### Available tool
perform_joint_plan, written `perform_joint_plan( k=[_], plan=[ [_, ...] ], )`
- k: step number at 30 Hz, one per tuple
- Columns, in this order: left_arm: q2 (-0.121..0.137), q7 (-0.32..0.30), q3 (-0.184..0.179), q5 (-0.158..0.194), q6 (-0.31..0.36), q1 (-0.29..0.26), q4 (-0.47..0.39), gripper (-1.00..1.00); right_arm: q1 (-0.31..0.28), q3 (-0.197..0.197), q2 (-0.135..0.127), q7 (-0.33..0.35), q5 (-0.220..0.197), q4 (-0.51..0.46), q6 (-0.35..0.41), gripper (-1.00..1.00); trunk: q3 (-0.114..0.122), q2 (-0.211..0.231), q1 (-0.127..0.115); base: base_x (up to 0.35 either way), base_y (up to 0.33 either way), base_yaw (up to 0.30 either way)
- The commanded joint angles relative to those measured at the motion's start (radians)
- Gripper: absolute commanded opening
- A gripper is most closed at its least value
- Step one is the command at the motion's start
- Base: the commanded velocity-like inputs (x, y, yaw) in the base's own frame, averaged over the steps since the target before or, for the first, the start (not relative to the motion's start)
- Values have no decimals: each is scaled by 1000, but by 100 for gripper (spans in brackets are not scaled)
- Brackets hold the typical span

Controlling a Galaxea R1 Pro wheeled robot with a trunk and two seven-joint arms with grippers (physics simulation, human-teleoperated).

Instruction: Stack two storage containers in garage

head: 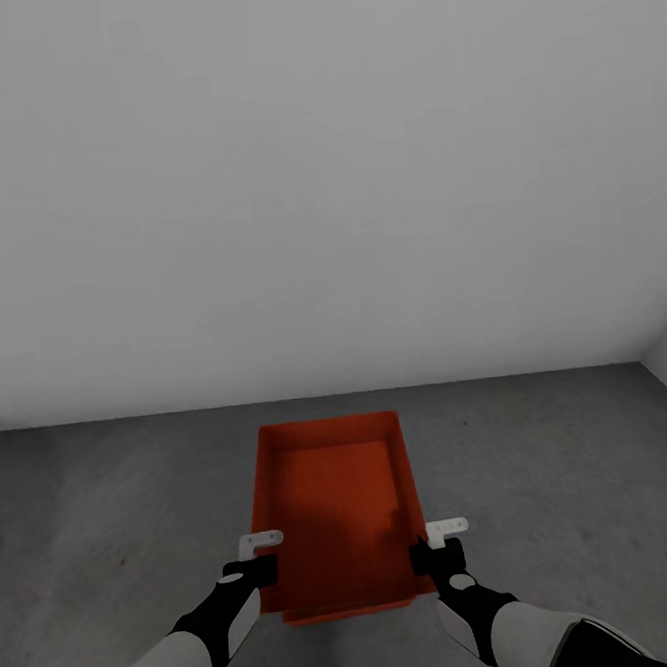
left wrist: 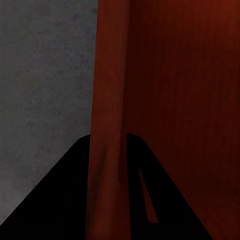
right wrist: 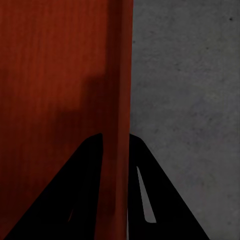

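Storage container (head: 337, 504): orange-red, open-top, smooth-walled, rectangular.

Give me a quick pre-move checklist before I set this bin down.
1. Left gripper on the bin: ok; the left wrist view shows a finger on each side of the side wall.
2. Right gripper on the opposite wall: ok, straddled the same way.
3. Bin level: ok, looks even between both arms.
4. Over concrete floor: ok, grey concrete on both sides.
5. Gap to the white wall: ok, a strip of floor lies beyond the bin.
6. Second bin to stack with: cannot tell where it is.
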Motion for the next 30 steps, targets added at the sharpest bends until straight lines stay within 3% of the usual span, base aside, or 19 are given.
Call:
perform_joint_plan(
  k=[1,20,30],
  plan=[
    [39,7,27,-4,-11,-1,-6,-100,0,-38,0,-2,0,2,0,-100,-1,-1,0,0,0,0],
    [38,7,27,-4,-11,-1,-6,-100,0,-38,1,-2,0,2,0,-100,5,-1,0,0,0,52],
    [39,7,27,-4,-11,-1,-6,-100,0,-38,0,-2,0,2,1,-100,-7,-1,0,0,0,0]
  ],
)
